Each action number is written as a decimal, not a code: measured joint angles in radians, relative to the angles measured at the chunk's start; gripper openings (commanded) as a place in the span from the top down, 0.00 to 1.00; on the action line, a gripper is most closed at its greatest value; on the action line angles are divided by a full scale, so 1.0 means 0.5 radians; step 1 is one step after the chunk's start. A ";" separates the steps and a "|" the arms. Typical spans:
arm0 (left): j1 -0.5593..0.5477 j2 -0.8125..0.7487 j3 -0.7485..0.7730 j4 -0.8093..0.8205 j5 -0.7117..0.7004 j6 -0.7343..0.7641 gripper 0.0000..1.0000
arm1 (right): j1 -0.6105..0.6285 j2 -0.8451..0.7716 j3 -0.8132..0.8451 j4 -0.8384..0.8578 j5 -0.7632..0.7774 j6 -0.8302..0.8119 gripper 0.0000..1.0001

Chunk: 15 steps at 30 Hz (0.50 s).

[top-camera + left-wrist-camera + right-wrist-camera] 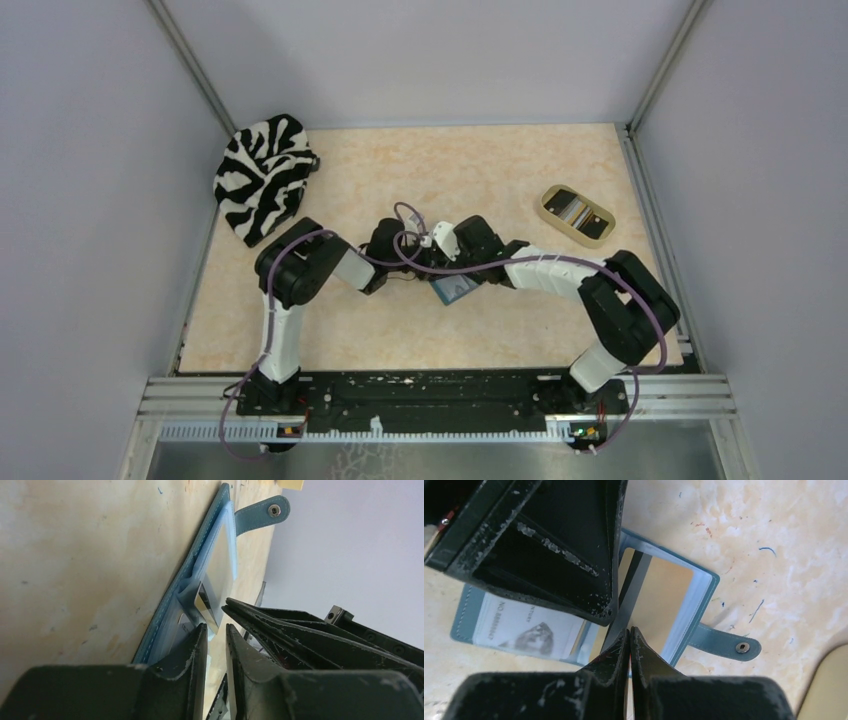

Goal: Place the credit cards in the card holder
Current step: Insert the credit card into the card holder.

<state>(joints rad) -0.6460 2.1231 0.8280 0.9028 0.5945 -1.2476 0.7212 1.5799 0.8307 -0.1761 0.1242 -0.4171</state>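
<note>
Right claw: shut, its tips against a credit card lying in the holder's pocket.
Left claw: jaws slightly apart, nothing seen between.
Card holder: spread flat on the counter beneath both claws.
Handling: we judge the card light, stiff, slick; grip its short edge.
Views: both wrist views show its corner at the pocket mouth.

1. Small teal-blue folding card holder: lies open and flat under the right gripper, its pale blue pockets facing up and its snap tab sticking out to that gripper's right.
2. Credit cards: a pale printed card sits pocketed left of the fingertips. A gold card with a dark stripe lies in the other pocket.
</note>
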 measured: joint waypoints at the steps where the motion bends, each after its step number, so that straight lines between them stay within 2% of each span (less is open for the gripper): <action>1: 0.000 -0.023 0.000 -0.046 -0.011 0.026 0.72 | -0.019 -0.009 0.000 -0.014 -0.045 0.005 0.98; 8: 0.000 -0.163 0.000 -0.317 -0.106 0.212 0.72 | -0.149 -0.152 0.006 -0.124 -0.461 0.043 0.95; 15: 0.000 -0.295 -0.005 -0.540 -0.201 0.388 0.74 | -0.195 -0.114 0.063 -0.230 -0.774 0.088 0.97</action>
<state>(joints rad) -0.6460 1.9755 0.8257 0.6327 0.4942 -1.0534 0.6235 1.5227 0.8619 -0.2913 -0.2630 -0.3733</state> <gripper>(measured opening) 0.268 0.053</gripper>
